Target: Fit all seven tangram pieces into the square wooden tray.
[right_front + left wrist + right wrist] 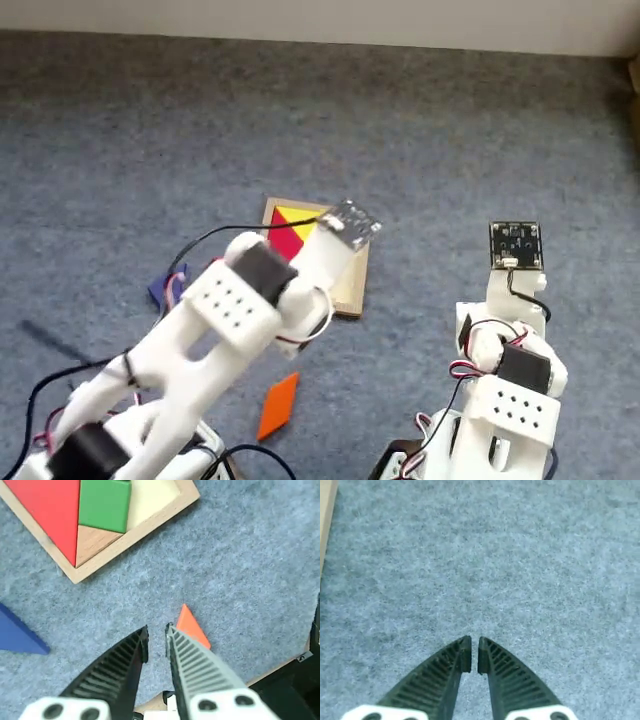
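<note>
Grey-blue felt [450, 130] covers the whole table, with a pale wall strip along its far edge. At the middle lies the square wooden tray [350, 290], partly covered by the left arm [235, 305], which stretches from the near left corner out over it.

Seen from the left wrist, the tray [150, 526] holds a large red triangle [52, 515] and a green square [104, 505] beside it, with the pale floor bare [150, 495] past the square. A small triangular wood-coloured piece lies against the rim. From above, a yellow piece [288, 214] and the red triangle [285, 242] show at the tray's far left corner.

Two pieces lie loose on the felt. The orange parallelogram [278, 405] rests on the near side of the tray, well apart from it. The blue triangle [160, 290] lies to the tray's left, half hidden by the arm.

The left gripper [156, 635] hangs above the felt with its jaws narrowly parted and nothing between them. The orange parallelogram [192, 627] pokes out from behind one finger, and the blue triangle [17, 635] sits off to the side.

The right arm [510, 390] stands folded at the near right, well away from the tray. Its gripper [474, 655] is all but closed, with only a sliver between the tips, and it is empty above bare felt. A strip of pale wood [326, 520] shows at one edge of that view.
</note>
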Available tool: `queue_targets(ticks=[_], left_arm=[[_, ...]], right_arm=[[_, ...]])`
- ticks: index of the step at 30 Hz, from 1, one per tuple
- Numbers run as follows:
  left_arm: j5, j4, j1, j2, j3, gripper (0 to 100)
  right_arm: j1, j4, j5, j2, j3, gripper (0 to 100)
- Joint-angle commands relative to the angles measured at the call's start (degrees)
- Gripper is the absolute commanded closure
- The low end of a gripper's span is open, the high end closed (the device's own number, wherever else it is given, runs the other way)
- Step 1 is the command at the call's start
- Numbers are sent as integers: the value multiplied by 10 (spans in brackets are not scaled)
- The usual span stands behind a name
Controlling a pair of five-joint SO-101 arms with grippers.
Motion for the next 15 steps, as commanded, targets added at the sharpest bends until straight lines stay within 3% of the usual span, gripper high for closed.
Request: queue_targets(ticks=[1,9,11,15], left_arm=[[-5,-33,-8,-111,65,925],[6,-149,-9,-252,270,927],[72,-150,-9,-257,285,925],[303,-161,-6,-257,288,922]], right_arm=[[7,-11,-4,-11,-7,961],[6,-11,-4,-11,-6,961],[5,-11,-4,-11,-6,961],[4,-11,-6,-11,-6,961]])
